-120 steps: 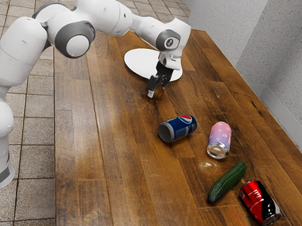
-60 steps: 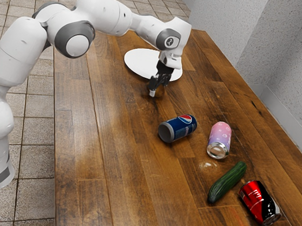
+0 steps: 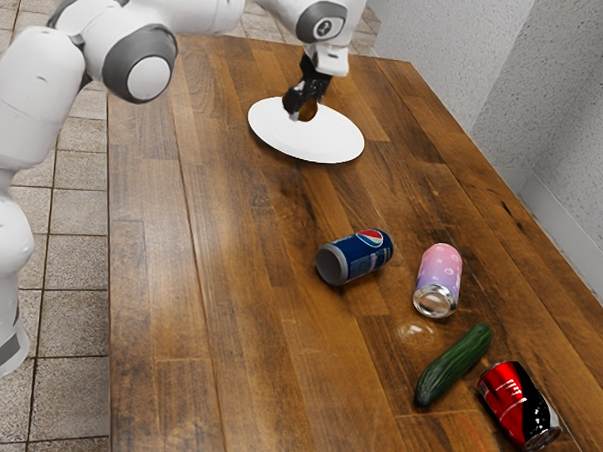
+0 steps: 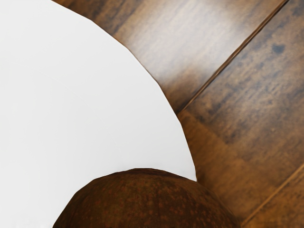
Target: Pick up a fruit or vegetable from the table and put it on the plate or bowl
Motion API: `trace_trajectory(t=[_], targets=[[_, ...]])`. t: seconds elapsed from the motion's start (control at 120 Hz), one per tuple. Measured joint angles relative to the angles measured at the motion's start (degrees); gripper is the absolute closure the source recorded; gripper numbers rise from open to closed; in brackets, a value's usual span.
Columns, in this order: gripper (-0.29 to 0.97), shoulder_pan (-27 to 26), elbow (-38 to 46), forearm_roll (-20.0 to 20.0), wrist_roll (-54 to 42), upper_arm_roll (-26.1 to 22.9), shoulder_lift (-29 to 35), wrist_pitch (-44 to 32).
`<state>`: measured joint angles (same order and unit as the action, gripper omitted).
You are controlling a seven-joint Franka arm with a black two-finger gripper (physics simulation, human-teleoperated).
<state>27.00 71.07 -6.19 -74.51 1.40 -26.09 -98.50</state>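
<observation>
Our gripper [image 3: 303, 102] grasps a brown round item [image 3: 308, 112] above the white plate [image 3: 333, 140], at the far end of the table [image 3: 228, 313].

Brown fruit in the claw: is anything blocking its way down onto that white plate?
Nothing visible does. The gripper holds the brown fruit just above the white plate, with no object between them. The blue can and the cucumber lie well away, toward the exterior view's lower right.
</observation>
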Motion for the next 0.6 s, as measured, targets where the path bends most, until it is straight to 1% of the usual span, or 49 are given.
trace_trajectory(t=[0.092,0.267,0.458,0.6], targets=[[0.43,1.5,-3.2,-0.7,-0.7,0.0,-1.8,0.0],[0.43,3.1,-12.3,-1.3,-2.5,-0.1,-8.8,-0.2],[0.43,3.1,-15.2,-1.4,-4.0,-0.6,-13.2,-1.0],[0.43,3.2,-15.8,-1.5,-4.8,-0.5,-14.1,-1.4]])
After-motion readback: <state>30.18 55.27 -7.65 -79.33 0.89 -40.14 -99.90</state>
